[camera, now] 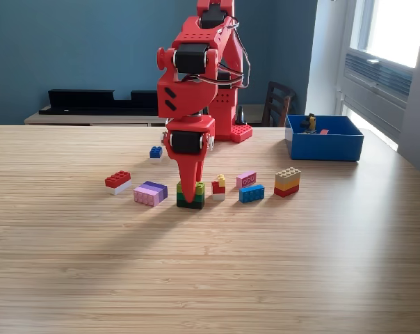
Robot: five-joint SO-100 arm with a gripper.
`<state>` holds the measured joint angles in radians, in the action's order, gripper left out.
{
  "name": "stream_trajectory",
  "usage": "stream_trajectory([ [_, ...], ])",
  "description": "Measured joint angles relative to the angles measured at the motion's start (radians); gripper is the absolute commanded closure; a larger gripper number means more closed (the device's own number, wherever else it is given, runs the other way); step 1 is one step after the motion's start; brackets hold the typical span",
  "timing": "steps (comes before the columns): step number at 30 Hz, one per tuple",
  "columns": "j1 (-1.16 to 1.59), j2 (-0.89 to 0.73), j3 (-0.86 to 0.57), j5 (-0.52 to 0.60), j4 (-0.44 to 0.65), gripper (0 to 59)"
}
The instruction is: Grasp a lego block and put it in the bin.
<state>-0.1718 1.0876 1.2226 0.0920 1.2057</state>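
One exterior view. Red arm's end effector (191,189) points down onto a green-yellow block stack (190,195) mid-bench (210,278); whether its jaws grip cannot be told. Blue bin (324,142) sits near the bench's far right edge, holding small pieces.

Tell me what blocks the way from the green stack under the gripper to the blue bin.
Nothing tall. The green stack sits under the gripper; toward the bin lie low blocks: a red-yellow one, a blue one, and a tan-topped stack. Lifting clears them.
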Motion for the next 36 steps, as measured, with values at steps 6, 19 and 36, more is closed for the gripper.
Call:
stream_trajectory([
  [6, -0.025, 0.0, -0.097, 0.064, 0.067, 58.6],
  [19, 0.043, 0.012, -0.143, 0.084, 0.278, 58.6],
  [36, 0.393, 0.48, 0.089, 0.08, 0.403, 58.6],
])
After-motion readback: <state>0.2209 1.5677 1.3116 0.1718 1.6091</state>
